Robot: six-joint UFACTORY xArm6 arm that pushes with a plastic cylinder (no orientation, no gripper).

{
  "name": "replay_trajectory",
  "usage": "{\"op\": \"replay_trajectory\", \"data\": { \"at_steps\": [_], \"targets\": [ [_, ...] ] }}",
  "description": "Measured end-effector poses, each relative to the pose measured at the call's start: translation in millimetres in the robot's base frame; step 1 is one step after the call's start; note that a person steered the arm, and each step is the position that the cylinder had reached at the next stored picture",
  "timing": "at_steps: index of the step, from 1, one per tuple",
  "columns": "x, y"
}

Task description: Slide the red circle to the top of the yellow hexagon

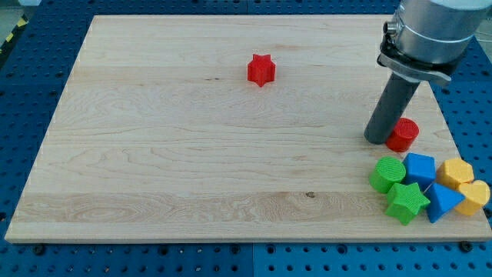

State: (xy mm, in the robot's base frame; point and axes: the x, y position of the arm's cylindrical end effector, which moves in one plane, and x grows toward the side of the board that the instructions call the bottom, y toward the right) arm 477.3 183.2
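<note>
The red circle (403,134) is a short red cylinder near the board's right edge. My tip (377,140) stands right against its left side, touching or nearly touching it. The yellow hexagon (455,172) lies below and to the right of the red circle, in the cluster at the lower right. A second yellow block (474,196), its shape unclear, sits just below the hexagon at the board's edge.
The cluster also holds a green round block (387,175), a blue block (420,168), a green star (406,201) and a blue triangular block (441,201). A red star (261,69) lies alone at the upper middle. The wooden board (192,154) ends just right of the cluster.
</note>
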Motion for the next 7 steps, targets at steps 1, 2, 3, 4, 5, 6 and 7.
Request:
{"op": "replay_trajectory", "data": {
  "at_steps": [1, 2, 3, 4, 5, 6, 7],
  "targets": [
    [-12, 2],
    [0, 16],
    [6, 35],
    [9, 57],
    [9, 57],
    [-4, 57],
    [-38, 57]
  ]
}}
